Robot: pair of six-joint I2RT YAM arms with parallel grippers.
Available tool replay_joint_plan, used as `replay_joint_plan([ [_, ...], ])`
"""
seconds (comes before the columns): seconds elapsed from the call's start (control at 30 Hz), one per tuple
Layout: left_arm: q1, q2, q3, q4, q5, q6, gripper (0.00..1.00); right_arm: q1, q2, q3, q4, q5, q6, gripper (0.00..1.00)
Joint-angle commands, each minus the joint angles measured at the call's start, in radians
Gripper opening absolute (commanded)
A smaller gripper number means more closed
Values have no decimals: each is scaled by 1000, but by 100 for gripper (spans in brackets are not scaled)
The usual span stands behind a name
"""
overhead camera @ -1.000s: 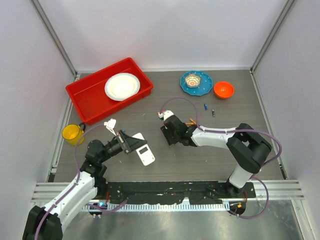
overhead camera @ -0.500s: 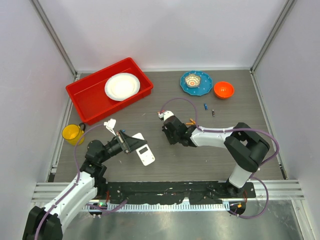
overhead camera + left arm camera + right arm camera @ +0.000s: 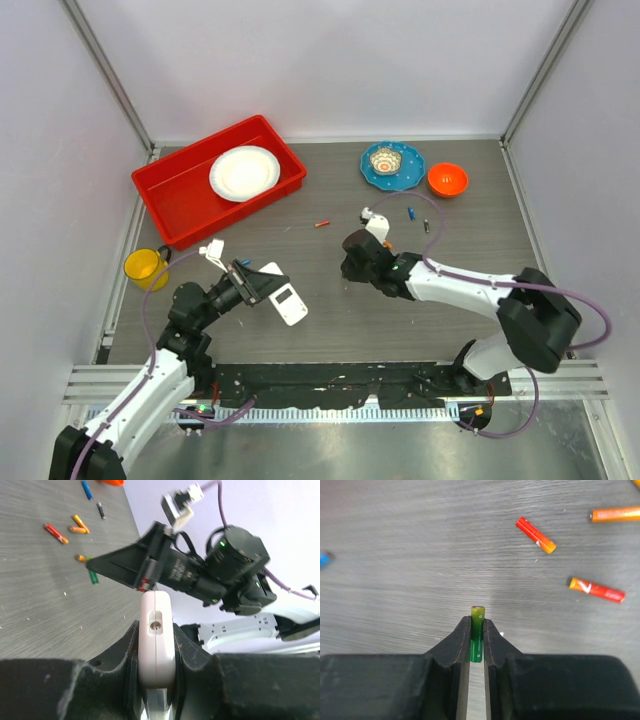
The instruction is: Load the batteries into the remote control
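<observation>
Since a cell has to be steered into a narrow bay, the work looked split between the arms. The left gripper [image 3: 258, 283] was clamped on the remote control [image 3: 288, 303], squeezing its two flat faces and holding it, apparently raised off the table [image 3: 330, 325], close to the left arm and angled toward the other arm; I judged this was to steady it like a fixture. The right gripper [image 3: 477, 634] was pinching a green battery [image 3: 477, 619] across its barrel, with one end poking past the fingertips, a hold that should leave that end free to lead into a slot. A red-orange battery [image 3: 536, 535] and a few others lay loose on the table beyond, well apart from the remote. The remote itself looked like a small white slab: from the left wrist only its narrow rounded end showed, with a small round hole in it, while from above a little dark window sat on a pale face. Whether its battery bay was open could not be told.
</observation>
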Motion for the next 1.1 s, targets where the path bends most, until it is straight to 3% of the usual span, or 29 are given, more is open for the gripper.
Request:
replay_joint_plan([
  [0.0,4,-28,24,1,-136,36,0,3,-101,-70,31,69,504,1],
  [0.03,4,-37,24,-13,-156,40,0,3,-102,-71,-3,85,614,1],
  [0.23,4,-60,27,-30,-273,77,0,32,-43,26,-277,220,867,1],
  [0.4,1,-72,27,-42,-319,85,0,71,-10,44,-369,299,1081,1],
  [0.83,-6,-95,18,-130,-330,102,0,101,153,55,-351,338,1195,1],
  [0.9,-7,-94,20,-127,-330,103,0,101,165,54,-339,332,1188,4],
  [1.07,-8,-89,20,-127,-333,110,0,101,170,49,-321,329,1137,31],
])
